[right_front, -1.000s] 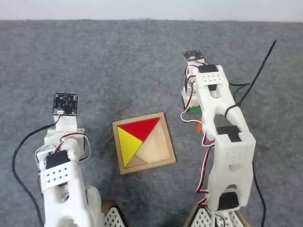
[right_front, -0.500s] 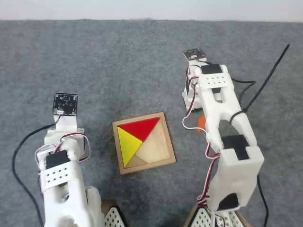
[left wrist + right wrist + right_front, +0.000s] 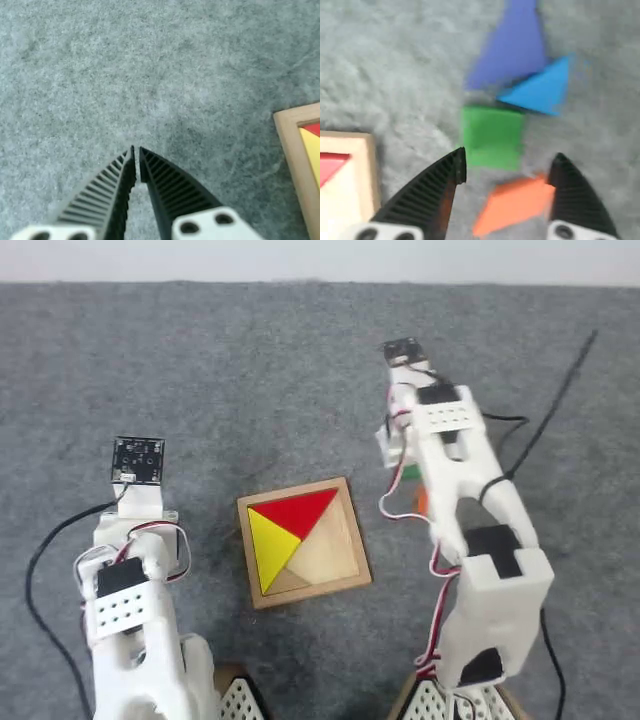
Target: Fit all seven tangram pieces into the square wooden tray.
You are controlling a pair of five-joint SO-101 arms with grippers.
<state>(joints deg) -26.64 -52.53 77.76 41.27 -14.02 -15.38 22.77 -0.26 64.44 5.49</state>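
Presently, the right gripper (image 3: 510, 155) is held wide open and empty above the loose pieces, at about 2 o'clock from the square wooden tray (image 3: 292, 490). The left gripper (image 3: 136, 150) is closed on nothing, over bare mat at about 9 o'clock from the tray.

Risks, as judged:
- The grey mat (image 3: 200, 370) looks fibrous. A thin piece may sink into the nap, so that the jaws slide over its edges.
- The remaining tray floor is an angled pocket. A piece brought in misrotated would likely ride up on the rim or on the red triangle (image 3: 300, 510) and yellow triangle (image 3: 268, 545) already seated.
- The loose pieces are closely clustered. The green square (image 3: 491, 135) lies between the jaw tips with the orange parallelogram (image 3: 512, 202) just beside it, so two pieces could be caught or one nudged.

Materials and shapes: the tray is pale wood with a raised frame. The pieces are flat, painted and sharp-cornered. The indigo triangle (image 3: 512, 52) and the smaller blue triangle (image 3: 540, 90) lie touching beyond the square.
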